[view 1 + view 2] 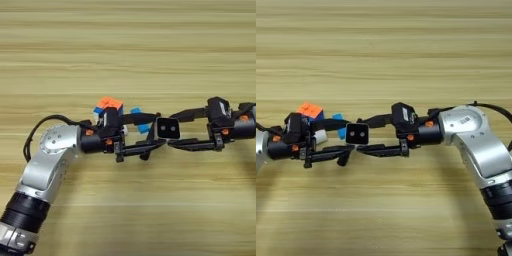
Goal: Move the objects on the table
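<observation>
Reaching in from the left, the left arm [52, 155] was held well above the wooden bench [128, 50], silver elbow nearest the camera and black forearm pointing toward the middle. Just behind its wrist sat the multicoloured puzzle cube [108, 106], orange face up, resting on the bench and partly hidden by the arm. A small white piece [320, 136] showed beside the wrist, too covered to name. Next along, the blue block [140, 120] peeked out from behind the upper of the two black fingers [145, 147] of the left gripper [151, 131]; those fingers stood apart, high above the block, and neither touched it.

Dead centre, the black square block with white rim and two dots [168, 128] was held up in the air, its dotted face toward the camera. It sat right where both grippers met: the left fingertips came up against its left side, and the right gripper [172, 130] came in from the other side. The right fingers [378, 149] were spread too, upper one reaching to the block's top corner, lower one running under its bottom edge, gripping the block between them.

Out to the right, the right arm [473, 135] swept back from the wrist to its silver elbow, cable looping over the top, and dropped off the lower right corner.
</observation>
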### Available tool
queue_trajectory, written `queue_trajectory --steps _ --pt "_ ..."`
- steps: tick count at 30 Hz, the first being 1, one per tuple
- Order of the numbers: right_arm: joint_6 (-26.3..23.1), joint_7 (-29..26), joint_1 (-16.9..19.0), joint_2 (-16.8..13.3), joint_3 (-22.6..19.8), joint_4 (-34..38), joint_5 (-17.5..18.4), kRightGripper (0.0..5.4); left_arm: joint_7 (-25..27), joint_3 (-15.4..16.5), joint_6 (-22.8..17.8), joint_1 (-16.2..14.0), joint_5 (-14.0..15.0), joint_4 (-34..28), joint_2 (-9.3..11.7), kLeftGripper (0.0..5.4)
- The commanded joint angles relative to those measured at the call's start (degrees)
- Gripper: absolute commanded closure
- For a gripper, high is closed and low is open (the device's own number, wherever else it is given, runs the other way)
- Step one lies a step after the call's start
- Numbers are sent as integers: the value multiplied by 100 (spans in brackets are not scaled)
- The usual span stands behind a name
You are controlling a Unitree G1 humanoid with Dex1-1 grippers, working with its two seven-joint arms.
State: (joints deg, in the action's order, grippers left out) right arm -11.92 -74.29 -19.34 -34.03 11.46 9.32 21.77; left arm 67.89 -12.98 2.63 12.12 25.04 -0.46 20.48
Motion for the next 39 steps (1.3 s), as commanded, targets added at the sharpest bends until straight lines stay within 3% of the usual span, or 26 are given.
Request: queue_trajectory --steps 1,9,25,39 --pt "25 -29 -109 -45 58 16 -28 293 1 -32 22 61 -59 29 -52 295" --pt "56 -2 -129 -38 87 -37 -64 176 5 -10 67 73 -77 80 -73 300" --pt "87 9 -142 -58 16 -86 -43 6 2 -3 96 75 -87 125 -76 300" --pt "-101 62 -332 -78 -536 30 427 0 -54 112 504 64 -397 745 -37 300"
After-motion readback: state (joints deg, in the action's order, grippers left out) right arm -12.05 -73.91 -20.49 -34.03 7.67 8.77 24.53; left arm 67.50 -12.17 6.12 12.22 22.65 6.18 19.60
